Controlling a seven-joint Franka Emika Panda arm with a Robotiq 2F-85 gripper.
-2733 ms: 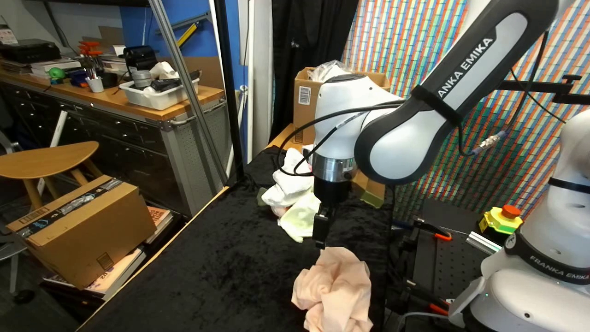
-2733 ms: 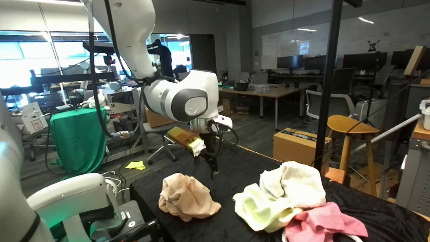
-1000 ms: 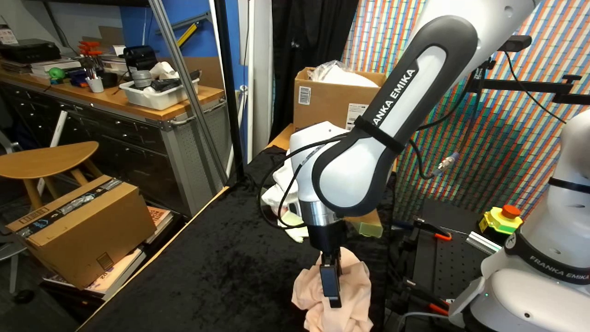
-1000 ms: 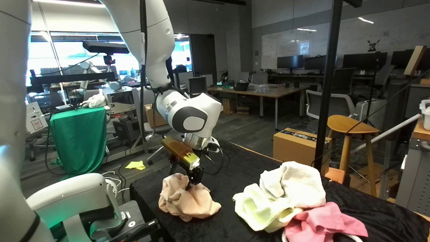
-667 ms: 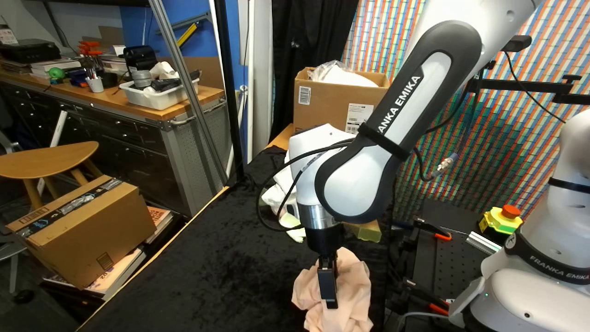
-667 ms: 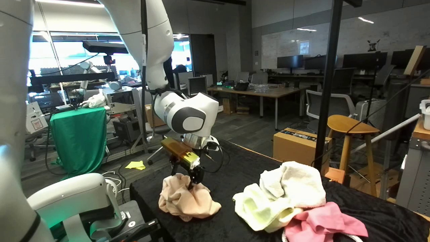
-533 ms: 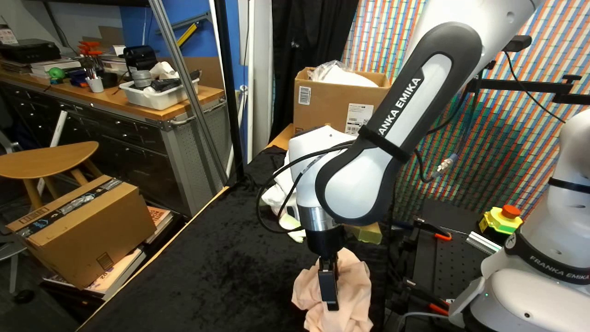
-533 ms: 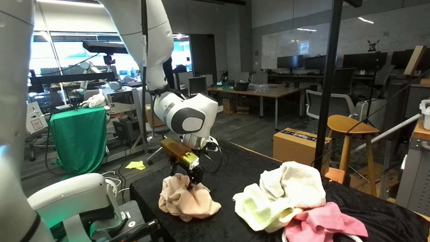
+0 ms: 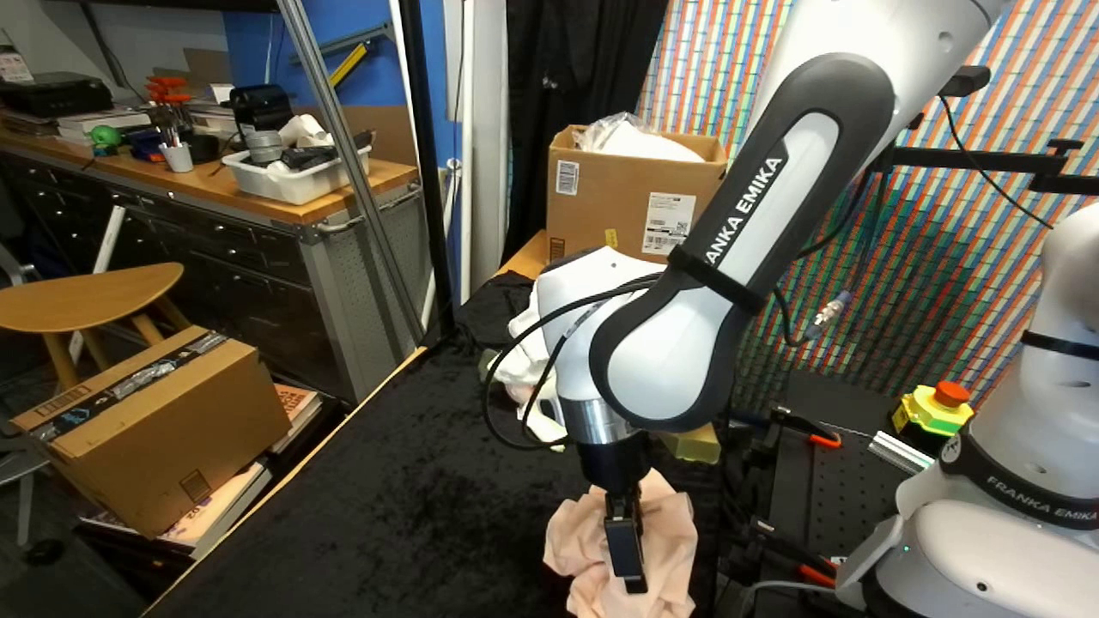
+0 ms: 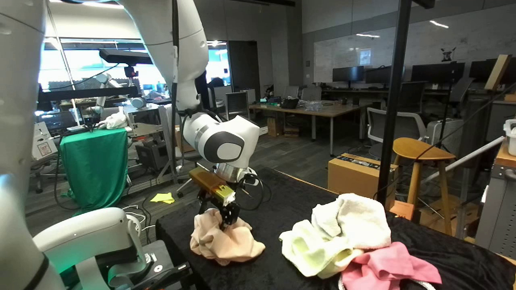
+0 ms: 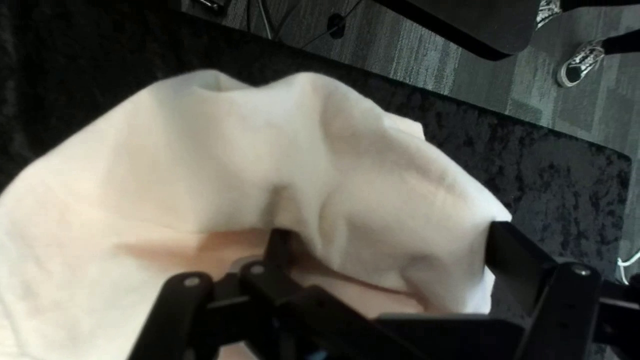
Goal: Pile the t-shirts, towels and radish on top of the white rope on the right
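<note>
the tool (image 11: 390, 240), jaws apart, straddles the peach cloth (image 10: 223, 246), seemingly touching.

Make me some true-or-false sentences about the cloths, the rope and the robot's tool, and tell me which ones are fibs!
1. The tool is down at the peach cloth. True.
2. The tool is shut tight. False: its fingers stand apart, with some peach cloth between them.
3. Some white rope pokes out by the pink cloth. True.
4. The peach cloth lies on the pink cloth. False: they lie apart, with black tablecloth showing between.
5. The white cloth touches the pale green cloth. True.
</note>
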